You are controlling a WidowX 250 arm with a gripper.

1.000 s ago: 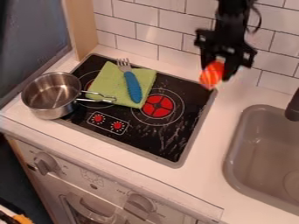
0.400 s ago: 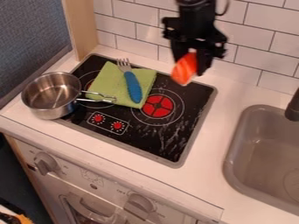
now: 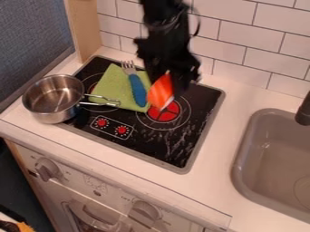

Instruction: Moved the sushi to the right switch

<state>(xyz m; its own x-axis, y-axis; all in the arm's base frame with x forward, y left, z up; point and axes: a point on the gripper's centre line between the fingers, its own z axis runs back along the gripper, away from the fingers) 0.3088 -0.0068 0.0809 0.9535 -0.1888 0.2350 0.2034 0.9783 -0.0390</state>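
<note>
Above the stove's right red burner, my gripper [image 3: 166,82] hangs shut on the orange-and-white sushi [image 3: 161,92]. The sushi is tilted and overlaps the upper left part of the burner [image 3: 164,111] in view. Two red knobs are printed near the stove's front edge: the right switch [image 3: 122,130] and the left switch [image 3: 102,122]. They lie lower left of the sushi, with nothing on them.
A steel pot [image 3: 53,99] stands on the stove's left, its handles pointing right. Beside it, a green cloth [image 3: 113,89] carries a blue-handled fork [image 3: 138,90]. The grey sink [image 3: 272,163] is at the right, and a tiled wall rises behind.
My gripper has travelled left and downward with the sushi, from over the stove's back right corner to above the right burner. The pot, cloth and fork have kept their places.
</note>
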